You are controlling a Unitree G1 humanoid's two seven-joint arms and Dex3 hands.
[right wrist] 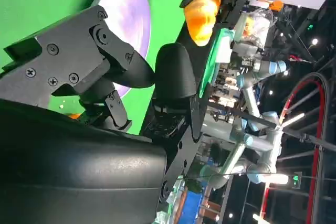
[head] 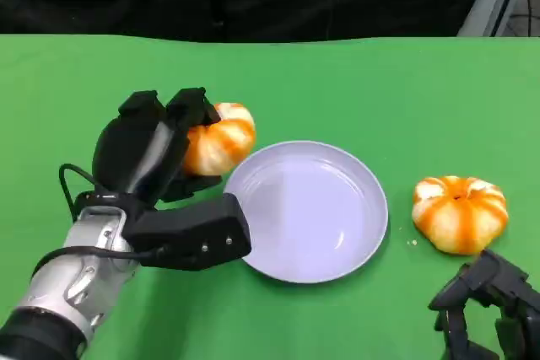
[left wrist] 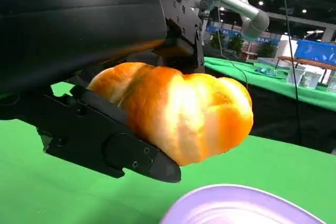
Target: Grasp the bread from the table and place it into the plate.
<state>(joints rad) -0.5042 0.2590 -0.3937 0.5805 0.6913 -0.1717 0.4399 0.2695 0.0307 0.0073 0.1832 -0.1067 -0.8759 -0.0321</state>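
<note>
Spreading across the scene, the green table (head: 363, 73) carries the lavender plate (head: 337, 246). Just beside its rim, the left hand (head: 156, 153) grips the bread (head: 224, 137), apparently lifted for transfer. Another bread (head: 460, 212) lies near the empty-fingered, loosely spread right hand (head: 489, 305).

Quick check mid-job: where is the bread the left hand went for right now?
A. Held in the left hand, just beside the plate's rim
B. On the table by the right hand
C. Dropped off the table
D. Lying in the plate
A: the left hand grips the bread, held beside the rim of the plate, whose dish holds nothing.
</note>
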